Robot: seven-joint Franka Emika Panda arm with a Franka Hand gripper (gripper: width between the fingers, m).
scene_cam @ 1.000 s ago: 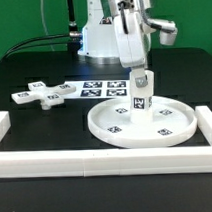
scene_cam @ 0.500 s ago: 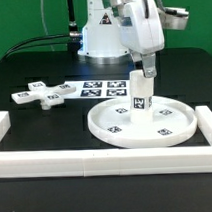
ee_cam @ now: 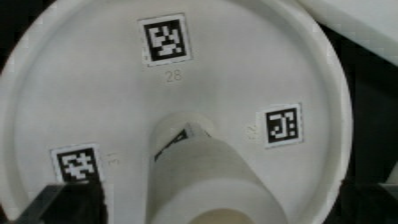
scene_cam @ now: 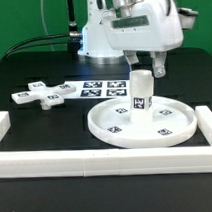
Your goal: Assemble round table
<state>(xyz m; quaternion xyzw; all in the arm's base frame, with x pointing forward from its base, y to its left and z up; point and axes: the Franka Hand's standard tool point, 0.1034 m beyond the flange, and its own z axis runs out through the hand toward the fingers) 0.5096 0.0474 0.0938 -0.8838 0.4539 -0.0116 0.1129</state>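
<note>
Above the short cylindrical leg (scene_cam: 142,90), the Panda's claw (scene_cam: 144,64) hangs released, its dark fingers (scene_cam: 158,66) parted wider than the leg and clear of its top, as far as the exterior view shows. The leg stands upright near the middle of the large round rimmed disc (scene_cam: 175,131), which lies flat on the black worktop (scene_cam: 35,127) toward the exterior view's right. The wrist view looks straight down the leg (ee_cam: 222,185) onto the disc (ee_cam: 107,90) and its square tags (ee_cam: 166,37). Whether the leg is fully seated cannot be told.

All the parts look like hard, smooth white plastic: probably light, stiff and not fragile, but slick enough to slip in a loose pinch. The leg is best taken across its round sides, high up and square-on, so that it neither tips nor twists out. The disc seems too wide to span and would have to be pinched at its rim.

Well apart, toward the exterior view's left, the cross-shaped knobbed base (scene_cam: 43,94) rests propped on its knob, and one of its arms seems the likeliest hold. The marker board (scene_cam: 105,90) lies between base and disc, and white border rails (scene_cam: 106,159) fence the worktop.
</note>
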